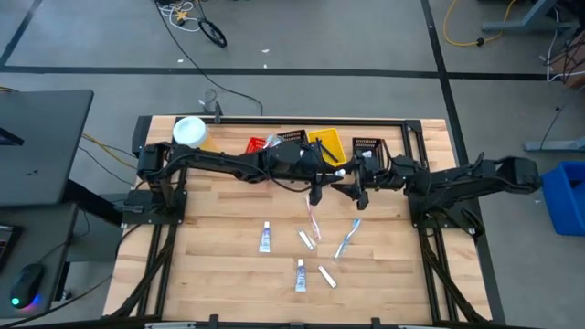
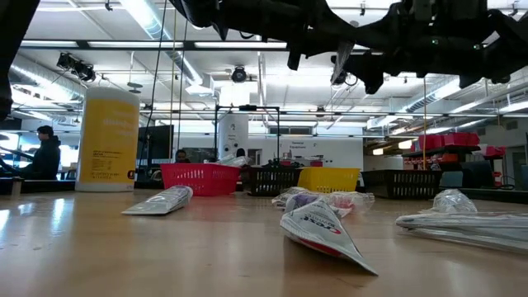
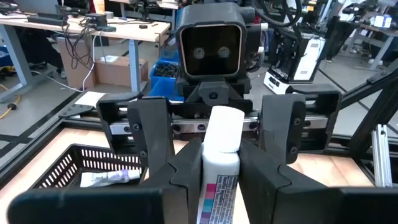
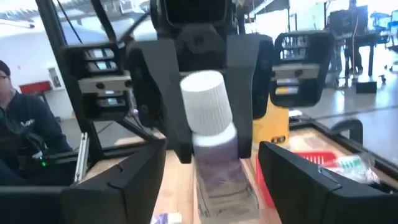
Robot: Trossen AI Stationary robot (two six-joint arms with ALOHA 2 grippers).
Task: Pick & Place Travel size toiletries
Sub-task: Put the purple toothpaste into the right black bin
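A small white tube (image 3: 219, 168) with a white cap (image 4: 204, 99) stands upright in the air over the far half of the table, and my left gripper (image 1: 322, 183) is shut on it. Facing it from the table's right, my right gripper (image 1: 355, 187) is open. Its fingers (image 3: 152, 134) stand apart on either side of the tube without touching it. More travel size toiletries lie flat on the wood nearer the front: tubes (image 1: 266, 238), small packets (image 1: 306, 239) and toothbrushes (image 1: 345, 239). My left gripper pinches the tube's body (image 3: 217, 186) just below the cap between its two fingers (image 3: 264, 180). They reach in about level from the table's left and lie across the tube. The tube is upright with its cap up, lifted clear of the table.
Along the far edge stand a red bin (image 1: 259, 144), a black bin (image 1: 291, 139), a yellow bin (image 1: 326, 144) and another black bin (image 1: 366, 146), which has a tube lying in it (image 3: 109, 178). A yellow canister with a white lid (image 1: 190, 132) is at the far left.
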